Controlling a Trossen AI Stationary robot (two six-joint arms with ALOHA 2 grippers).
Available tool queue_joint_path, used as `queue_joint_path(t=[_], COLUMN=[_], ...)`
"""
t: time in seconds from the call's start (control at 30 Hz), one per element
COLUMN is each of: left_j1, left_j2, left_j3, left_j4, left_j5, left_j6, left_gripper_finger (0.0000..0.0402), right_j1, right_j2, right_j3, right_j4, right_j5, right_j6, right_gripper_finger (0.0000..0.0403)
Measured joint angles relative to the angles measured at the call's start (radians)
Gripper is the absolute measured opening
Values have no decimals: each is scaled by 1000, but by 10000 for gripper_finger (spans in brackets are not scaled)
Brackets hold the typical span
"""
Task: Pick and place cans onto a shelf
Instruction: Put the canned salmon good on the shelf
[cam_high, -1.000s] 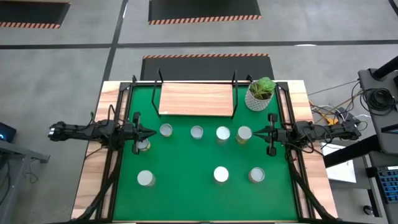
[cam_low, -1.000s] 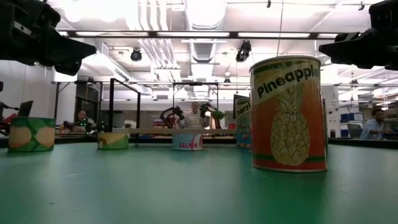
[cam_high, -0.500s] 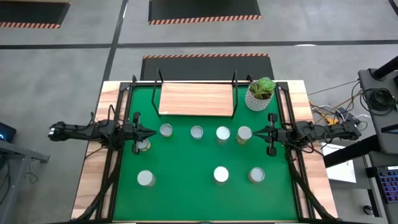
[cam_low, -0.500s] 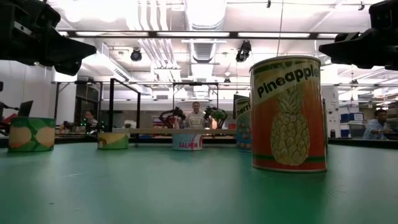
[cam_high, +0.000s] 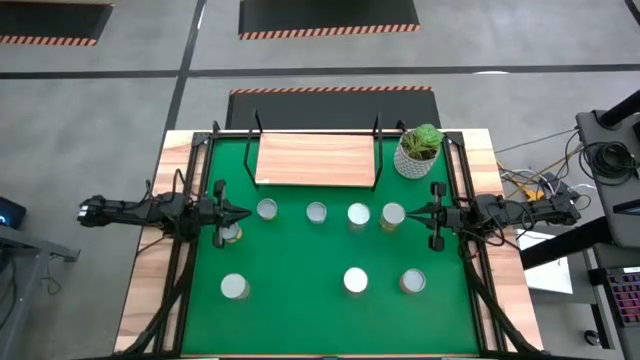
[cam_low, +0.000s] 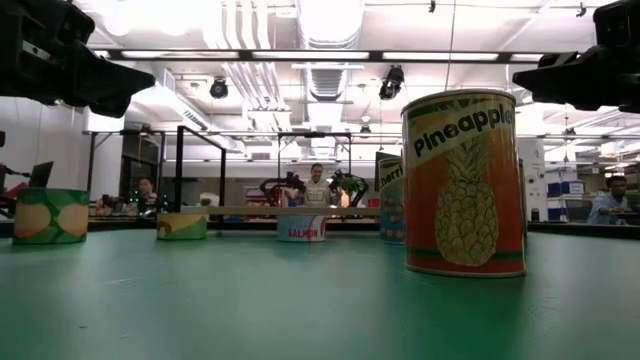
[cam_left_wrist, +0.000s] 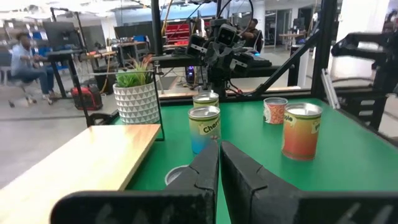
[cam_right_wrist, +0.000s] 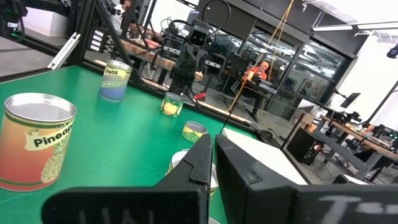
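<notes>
— Cans (cam_high: 316, 212) sit all over the green mat (cam_high: 300, 260), none on the shelf (cam_high: 316, 159) yet. I count eight from above: a row of four in front of the board, one under the left arm's tip, three nearer the front edge.

— So nothing is done?

— Judging by the bare board, the whole job is left. The left gripper (cam_high: 240, 213) waits at the mat's left side, the right gripper (cam_high: 412, 212) at the right, both with fingers pressed together and holding nothing.

— What does the level camera add?

— Labels: the pineapple can (cam_low: 464, 184) stands close up. The overhead shows only silver tops. The left wrist camera shows the plant pot (cam_left_wrist: 136, 98) beside the shelf's end.
</notes>
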Motion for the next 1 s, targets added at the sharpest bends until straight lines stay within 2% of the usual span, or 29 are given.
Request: queue_joint_path(t=[0.2, 0.33, 0.43, 0.5, 0.63, 0.7, 0.8, 0.9, 1.0], left_j1=[0, -2, -2, -2, -2, -2, -2, -1, -2], left_j2=[0, 18, 36, 54, 92, 113, 145, 181, 222], left_j3=[0, 0, 0, 0, 0, 0, 0, 0, 0], left_j4=[9, 83, 195, 297, 530, 652, 805, 903, 966], left_j5=[0, 51, 52, 53, 51, 40, 35, 34, 34], left_j6=[-17, -242, -261, -273, -409, -377, -240, -141, -115], left_gripper_finger=[0, 0, 0, 0, 0, 0, 0, 0, 0], right_j1=[0, 0, 0, 0, 0, 0, 0, 0, 0], right_j2=[0, 0, 0, 0, 0, -1, -1, -1, -1], right_j3=[0, 0, 0, 0, 0, 0, 0, 0, 0], right_j4=[0, 0, 7, 23, 105, 146, 231, 277, 302], right_j5=[0, 0, 1, 4, 6, 6, 3, 1, 0], right_j6=[0, 0, 6, 87, 456, 541, 532, 521, 559], right_gripper_finger=[11, 11, 11, 11, 11, 11, 11, 11, 11])
